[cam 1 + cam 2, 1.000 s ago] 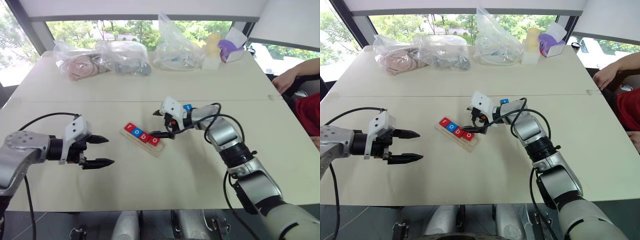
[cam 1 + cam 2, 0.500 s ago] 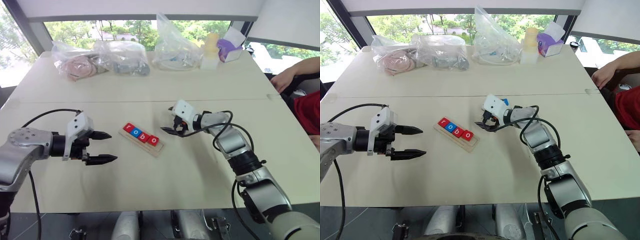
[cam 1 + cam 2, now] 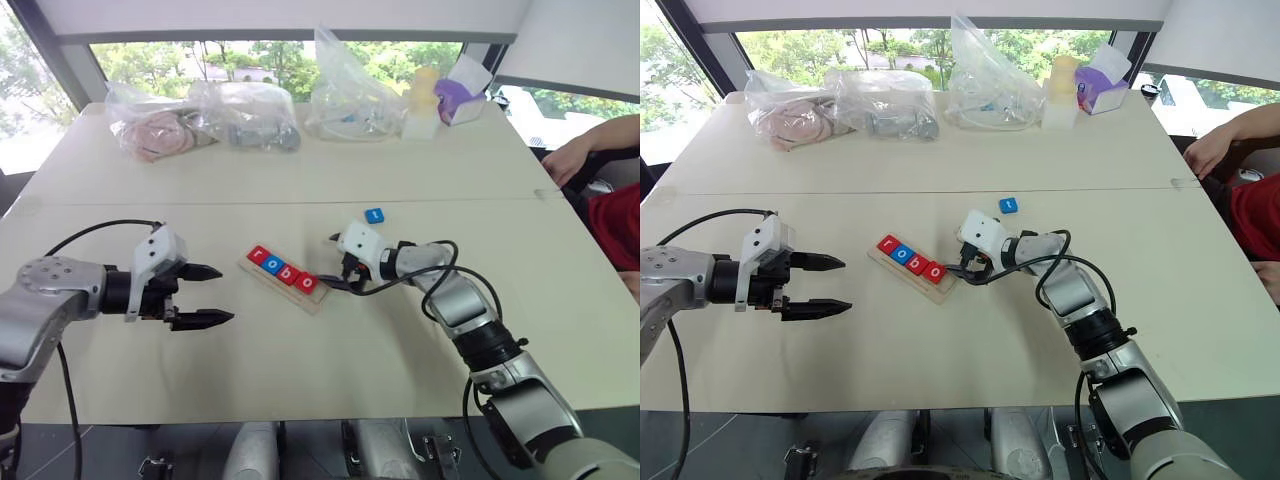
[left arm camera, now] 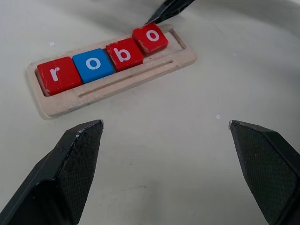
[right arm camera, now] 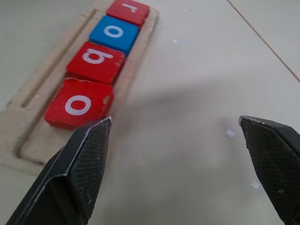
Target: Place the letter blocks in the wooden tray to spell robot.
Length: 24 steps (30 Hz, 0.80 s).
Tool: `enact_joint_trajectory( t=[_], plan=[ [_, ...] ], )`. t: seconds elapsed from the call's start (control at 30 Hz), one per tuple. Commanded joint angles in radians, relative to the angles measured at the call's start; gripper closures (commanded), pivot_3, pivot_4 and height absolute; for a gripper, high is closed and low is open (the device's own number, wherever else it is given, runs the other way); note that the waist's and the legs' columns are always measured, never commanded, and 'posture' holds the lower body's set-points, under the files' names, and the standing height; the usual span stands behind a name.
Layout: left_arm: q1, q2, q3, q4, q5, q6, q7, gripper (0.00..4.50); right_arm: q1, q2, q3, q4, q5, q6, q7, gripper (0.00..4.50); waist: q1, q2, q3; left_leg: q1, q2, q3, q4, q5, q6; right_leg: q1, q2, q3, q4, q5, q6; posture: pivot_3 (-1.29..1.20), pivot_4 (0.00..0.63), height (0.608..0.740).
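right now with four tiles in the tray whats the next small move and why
Probably swing the open right gripper away from the wooden tray toward the blue tile lying loose on the table beyond it. The tray reads r, o, b, o with its last slot empty, and the red o sits slightly askew.

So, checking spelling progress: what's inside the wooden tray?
The wooden tray holds four blocks: red r, blue o, red b, red o. The end slot is bare; nothing is covered.
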Motion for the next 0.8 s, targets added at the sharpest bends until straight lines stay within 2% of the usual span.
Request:
enact_joint_trajectory(
  t=[0.03,0.2,0.47,0.57,0.67,0.8],
  plan=[
    [-0.004,-0.001,0.006,-0.005,0.0,0.0,-0.001,0.0,0.001,0.012,0.004,-0.06,0.009,0.008,-0.002,0.03,-0.001,0.0,0.0,0.0,0.0,0.0,0.0,0.0,0.0,0.0,0.0,0.0,0.0,0.0,0.0,0.0,0.15,0.735],
    [-0.004,-0.005,0.005,-0.001,0.004,-0.002,-0.001,0.0,0.008,0.013,0.008,-0.072,0.004,0.012,-0.014,0.03,0.0,0.0,0.0,0.0,0.0,0.0,0.0,0.0,0.0,0.0,0.0,0.0,0.0,0.0,0.0,0.0,0.15,0.735],
    [-0.013,-0.018,0.002,-0.001,0.002,-0.002,0.006,0.0,-0.07,-0.026,-0.1,0.027,-0.033,-0.044,-0.172,0.03,0.0,0.0,0.0,0.0,0.0,0.0,0.0,0.0,0.0,0.0,0.0,0.0,0.0,0.0,0.0,0.0,0.15,0.735],
    [-0.019,-0.03,0.007,-0.007,-0.005,-0.001,0.013,0.0,-0.059,-0.006,-0.184,-0.035,0.05,0.084,-0.183,0.03,0.0,0.0,0.0,0.0,0.0,0.0,0.0,0.0,0.0,0.0,0.0,0.0,0.0,0.0,0.0,0.0,0.15,0.735],
    [-0.081,-0.086,0.017,-0.008,-0.014,-0.006,0.065,0.0,-0.053,0.084,-0.325,-0.08,0.13,0.317,-0.322,0.03,0.002,0.0,0.0,0.0,0.0,-0.001,0.0,0.0,0.0,0.0,0.0,0.0,0.001,0.0,0.0,0.0,0.15,0.735],
    [-0.193,-0.141,0.013,-0.007,-0.016,0.006,0.118,0.0,-0.062,0.194,-0.409,-0.091,0.155,0.492,-0.488,0.03,0.002,0.0,0.0,0.0,0.0,-0.001,0.001,0.0,0.0,0.0,0.0,0.0,0.001,0.0,0.0,0.0,0.15,0.735]
  ],
)
